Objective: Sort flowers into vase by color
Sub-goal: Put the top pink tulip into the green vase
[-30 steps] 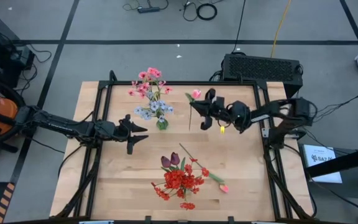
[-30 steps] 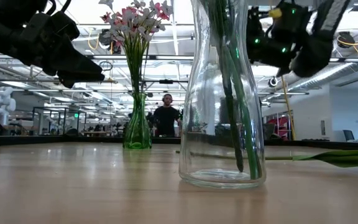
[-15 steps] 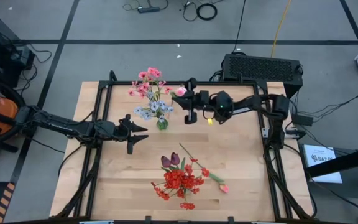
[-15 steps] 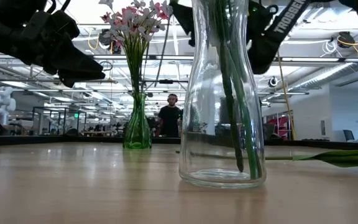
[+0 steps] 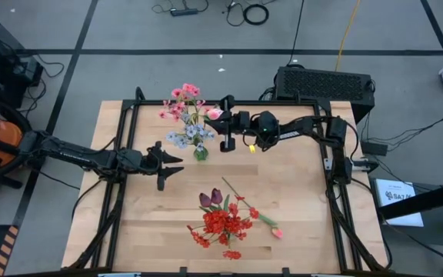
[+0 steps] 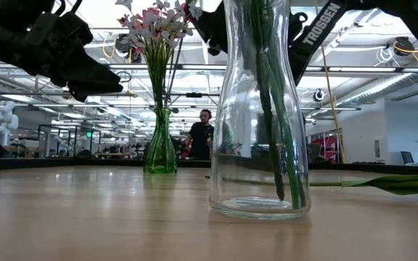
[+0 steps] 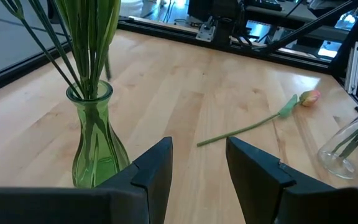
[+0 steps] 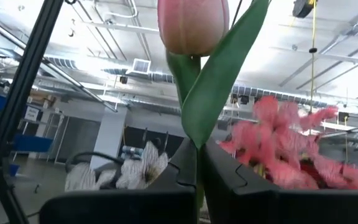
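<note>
My right gripper [image 5: 224, 121] is shut on a pink tulip [image 5: 214, 113] and holds it in the air just right of the green vase [image 5: 200, 153]. That vase stands upright and carries pink blossoms [image 5: 183, 99] and pale blue sprigs [image 5: 189, 135]. In the right wrist view the tulip bud [image 8: 193, 23] rises above the fingers, with the pink blossoms [image 8: 291, 146] behind it. My left gripper [image 5: 173, 166] hovers open to the left of the green vase [image 7: 94, 134]. A clear vase [image 6: 260, 109] near the table's front holds red clusters [image 5: 221, 222] and maroon tulips [image 5: 211, 199]. My right gripper pinches the pink tulip's stem [image 8: 194, 134] between its two fingers, just below the bud, where a long leaf [image 8: 224, 78] branches off. The fingers come tilted upward from the table's right. The flower is lifted clear, with the bud upright above the fingers.
Another pink bud [image 5: 277, 232] lies on the table by its stem, right of the clear vase, and shows in the left wrist view [image 7: 309, 97]. A person [image 6: 203, 135] stands in the room beyond the table. Bare wood [image 5: 298, 192] lies between the two vases.
My right gripper has carried the pink tulip toward the table's left, from right of centre to just beside the green vase's blossoms, staying shut on the stem. The bud has moved along with it, lifted clear the whole way.
</note>
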Motion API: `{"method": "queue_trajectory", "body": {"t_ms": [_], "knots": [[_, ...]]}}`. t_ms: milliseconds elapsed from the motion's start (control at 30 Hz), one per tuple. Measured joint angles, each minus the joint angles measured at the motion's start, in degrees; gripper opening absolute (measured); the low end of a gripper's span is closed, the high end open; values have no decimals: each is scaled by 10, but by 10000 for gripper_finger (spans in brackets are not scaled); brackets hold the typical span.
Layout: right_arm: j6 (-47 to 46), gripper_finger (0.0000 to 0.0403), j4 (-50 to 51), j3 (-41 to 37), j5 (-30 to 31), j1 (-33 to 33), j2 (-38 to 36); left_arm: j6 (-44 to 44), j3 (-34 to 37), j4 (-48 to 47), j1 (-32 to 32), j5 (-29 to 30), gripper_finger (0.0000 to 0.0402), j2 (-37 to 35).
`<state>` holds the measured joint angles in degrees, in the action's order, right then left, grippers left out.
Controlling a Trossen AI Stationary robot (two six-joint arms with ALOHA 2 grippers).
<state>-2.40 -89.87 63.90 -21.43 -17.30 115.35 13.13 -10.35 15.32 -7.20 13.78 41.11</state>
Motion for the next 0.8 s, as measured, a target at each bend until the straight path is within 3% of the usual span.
{"method": "queue_trajectory", "body": {"t_ms": [333,800], "knots": [[36,0,26,1,-13,-2,5,-2,0,0,0,0,157,0],[-13,0,25,7,-12,-2,70,-1,0,-3,0,0,157,0]]}}
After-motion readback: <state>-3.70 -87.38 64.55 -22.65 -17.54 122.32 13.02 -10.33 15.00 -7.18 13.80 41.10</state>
